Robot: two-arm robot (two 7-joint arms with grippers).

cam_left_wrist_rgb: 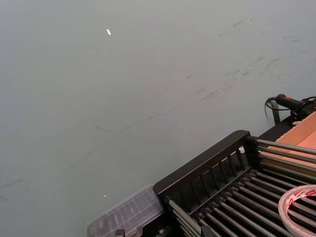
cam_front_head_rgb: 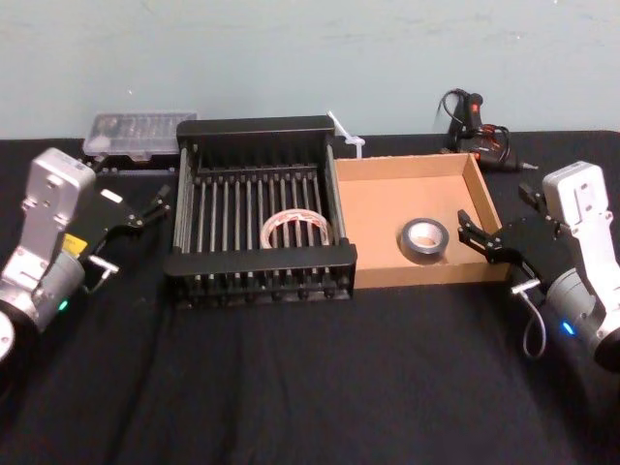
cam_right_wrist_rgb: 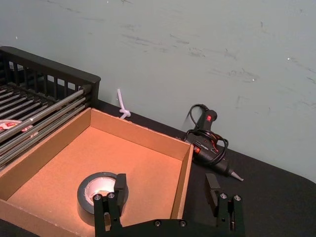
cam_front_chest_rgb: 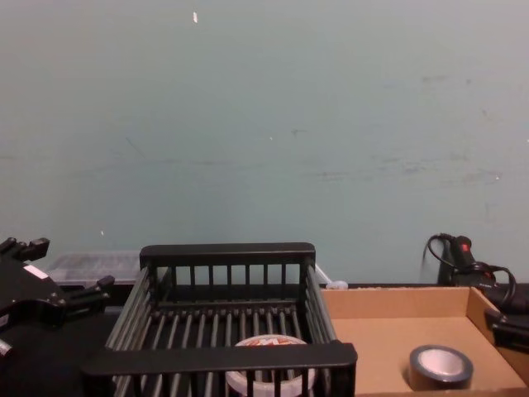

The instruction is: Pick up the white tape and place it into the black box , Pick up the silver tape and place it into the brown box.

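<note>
The white tape [cam_front_head_rgb: 295, 228] [cam_left_wrist_rgb: 298, 207] [cam_front_chest_rgb: 269, 376] lies flat on the bars inside the black box [cam_front_head_rgb: 257, 127] [cam_front_chest_rgb: 227, 252] [cam_left_wrist_rgb: 202, 170]. To its right, the silver tape [cam_front_head_rgb: 424, 239] [cam_right_wrist_rgb: 98, 197] [cam_front_chest_rgb: 440, 368] rests on the floor of the brown box [cam_front_head_rgb: 378, 252] [cam_right_wrist_rgb: 143, 133] [cam_front_chest_rgb: 388, 302]. My left gripper [cam_front_head_rgb: 150, 206] [cam_front_chest_rgb: 62, 266] hovers open and empty just left of the black box. Beside the brown box's right wall, my right gripper [cam_front_head_rgb: 492, 209] [cam_right_wrist_rgb: 167, 185] is open and empty, with the silver tape close in front of one finger.
A clear plastic case [cam_front_head_rgb: 136, 131] [cam_left_wrist_rgb: 126, 215] sits behind the black box's left corner. A black glue gun with cord [cam_front_head_rgb: 475, 121] [cam_right_wrist_rgb: 207, 140] [cam_front_chest_rgb: 463, 252] lies behind the brown box. A white zip tie [cam_front_head_rgb: 344, 131] [cam_right_wrist_rgb: 122, 106] lies between the boxes at the back. Black cloth covers the table's front.
</note>
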